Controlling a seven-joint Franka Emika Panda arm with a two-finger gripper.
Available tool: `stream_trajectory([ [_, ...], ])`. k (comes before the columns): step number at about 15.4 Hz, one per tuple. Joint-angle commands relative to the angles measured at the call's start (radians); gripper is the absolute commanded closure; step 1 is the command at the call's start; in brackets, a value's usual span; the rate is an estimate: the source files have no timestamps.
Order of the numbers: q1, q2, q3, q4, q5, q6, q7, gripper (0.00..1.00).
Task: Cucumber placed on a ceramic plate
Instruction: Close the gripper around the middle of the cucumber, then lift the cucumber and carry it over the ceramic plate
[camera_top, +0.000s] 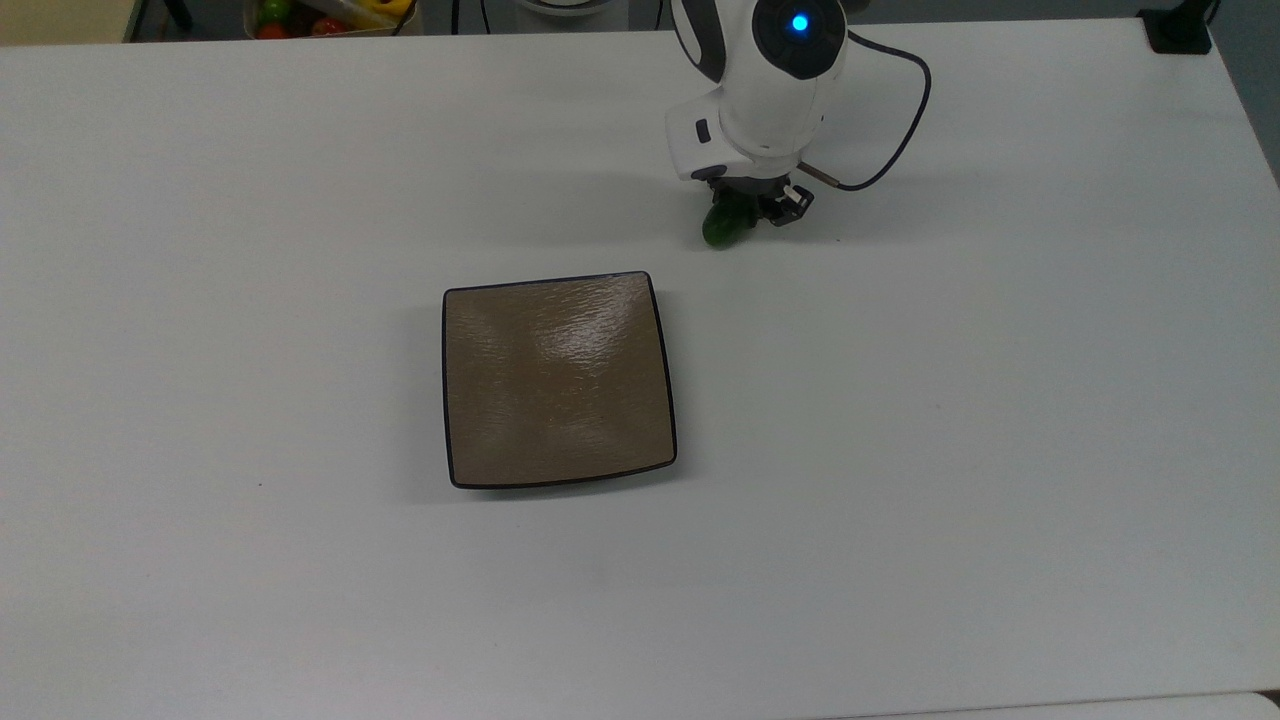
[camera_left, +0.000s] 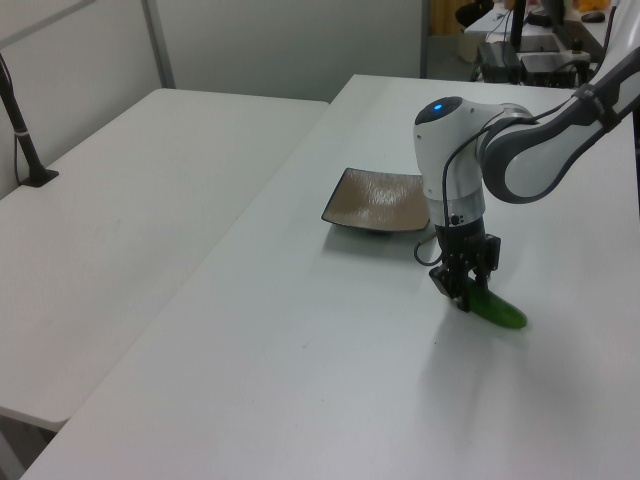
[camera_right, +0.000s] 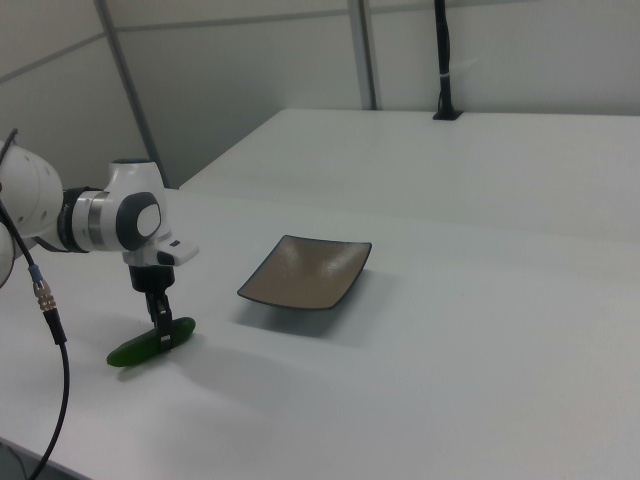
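The dark green cucumber (camera_top: 718, 229) lies on the white table beyond the top view's upper right corner of the square brown-tan ceramic plate (camera_top: 560, 380). My gripper (camera_top: 745, 210) points straight down, its fingers closing around the cucumber. In the left view the cucumber (camera_left: 503, 311) sticks out to the right of the gripper (camera_left: 463, 298), in front of the plate (camera_left: 375, 200). Seen from the right view, the cucumber (camera_right: 135, 350) rests at table level under the gripper (camera_right: 160, 335), left of the bare plate (camera_right: 305, 270).
A black cable (camera_top: 905, 110) loops from the arm over the table. A box of colourful toy produce (camera_top: 320, 15) sits past the table's far edge. A black clamp (camera_top: 1180, 30) holds the far right corner. A second white table (camera_left: 120, 200) adjoins.
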Motion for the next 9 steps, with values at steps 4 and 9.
stream_trajectory([
  [4, -0.042, -0.005, 0.004, 0.055, -0.017, 0.015, -0.015, 0.85],
  [9, -0.111, -0.004, -0.007, 0.205, -0.014, 0.029, -0.047, 0.85],
])
